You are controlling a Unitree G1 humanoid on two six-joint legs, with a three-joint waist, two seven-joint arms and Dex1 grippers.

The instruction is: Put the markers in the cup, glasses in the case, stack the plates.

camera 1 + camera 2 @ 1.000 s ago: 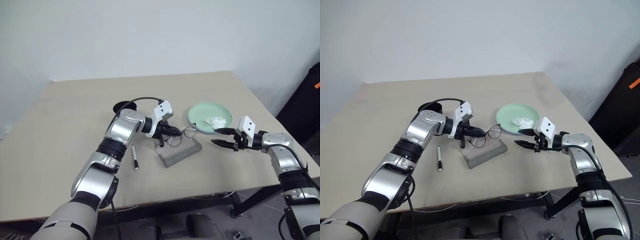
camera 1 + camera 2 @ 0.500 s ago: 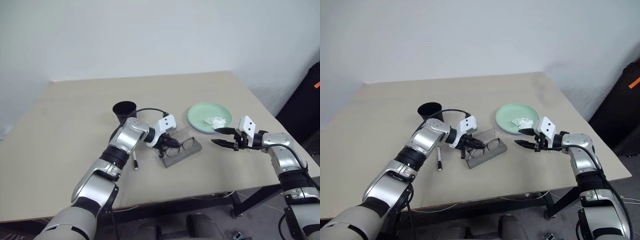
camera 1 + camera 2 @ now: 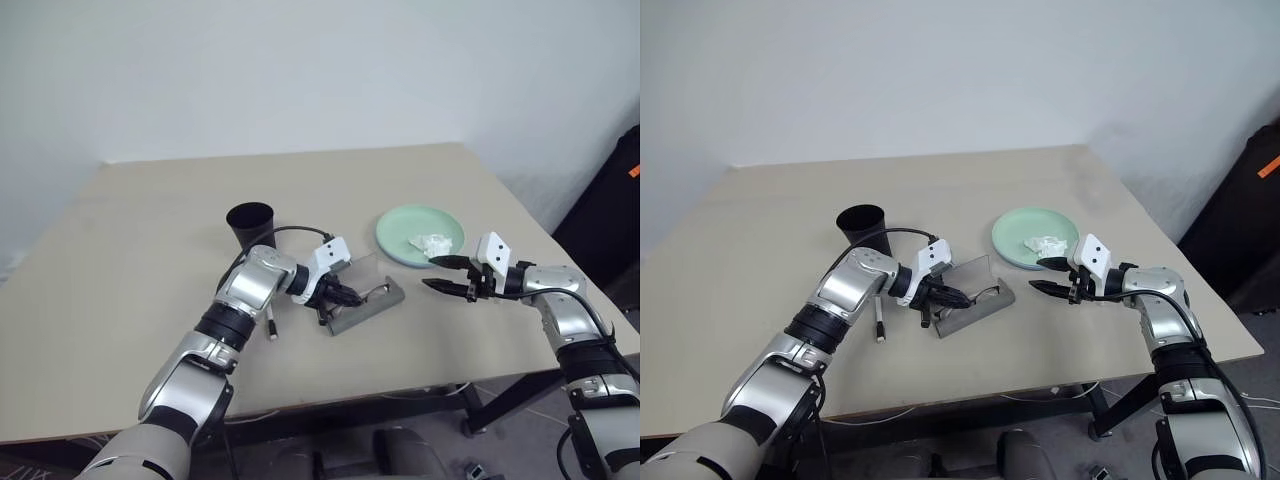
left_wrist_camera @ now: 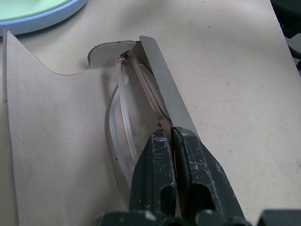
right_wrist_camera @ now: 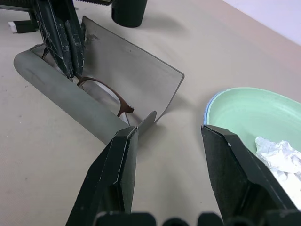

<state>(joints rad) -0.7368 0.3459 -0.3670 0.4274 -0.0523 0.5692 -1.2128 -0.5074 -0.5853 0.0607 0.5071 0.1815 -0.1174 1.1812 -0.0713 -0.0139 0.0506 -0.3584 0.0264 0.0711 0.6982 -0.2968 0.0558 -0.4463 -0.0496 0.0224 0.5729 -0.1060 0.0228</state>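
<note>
The grey case lies open mid-table, and the glasses rest inside it against the lid. My left gripper reaches down into the case, its fingers shut on the brown frame. The black cup stands upright behind my left arm. One marker lies on the table partly under that arm. To the right sits the mint green plate, with a light blue rim showing beneath it. My right gripper hovers open between case and plates, holding nothing.
A crumpled white tissue lies in the green plate. The table's right edge runs just beyond my right arm, with a dark object past it. The tabletop's left and far parts are bare.
My left gripper came down and toward me with the glasses, from above the case into it. The cup behind the arm came into sight. The right arm kept still.
</note>
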